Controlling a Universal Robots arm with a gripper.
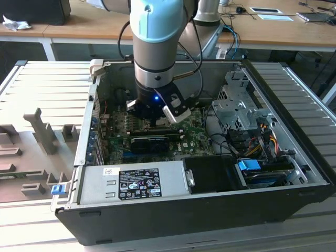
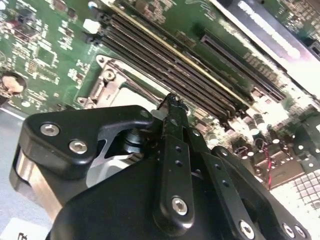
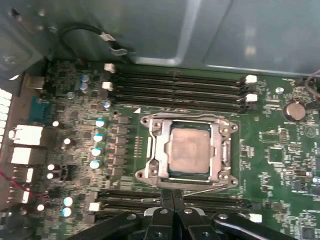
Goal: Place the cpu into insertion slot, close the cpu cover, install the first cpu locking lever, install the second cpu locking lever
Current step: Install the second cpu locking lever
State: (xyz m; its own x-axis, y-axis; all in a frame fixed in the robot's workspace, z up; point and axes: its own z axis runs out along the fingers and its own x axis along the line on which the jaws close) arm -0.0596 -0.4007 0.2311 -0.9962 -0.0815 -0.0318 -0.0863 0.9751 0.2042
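The fingers (image 3: 171, 207) are seen pressed together, tips meeting with nothing held between them, in both wrist views (image 2: 172, 107). They are poised just beside one edge of the insertion slot (image 3: 187, 152), close above the green motherboard (image 3: 280, 165); whether they touch a thin lever wire (image 3: 207, 189) lying along that edge cannot be told.

The cpu (image 3: 189, 150) is seated in the slot, its pale metal face showing through the window of the cpu cover (image 3: 159, 150), which is lowered flat over it. In the second wrist view the slot's silvery rim (image 2: 107, 80) is partly hidden behind the gripper body.

Long black memory slots (image 3: 180, 87) are ranged just beyond the socket, and another pair (image 3: 125, 197) lies on the fingers' side of it. Small capacitors (image 3: 97, 137) are dotted beside the socket, and a coin cell (image 3: 294, 110) is set near the board's edge.

In the exterior view the gripper (image 1: 155, 113) is lowered into the open computer case (image 1: 294, 194), with the arm (image 1: 156, 31) upright above it. A long black card (image 1: 155, 142) lies just in front of it, a power supply (image 1: 131, 181) along the near wall, and a drive cage with coloured cables (image 1: 247, 113) toward the exterior view's right. The case rests on a slatted worktop (image 1: 47, 79).
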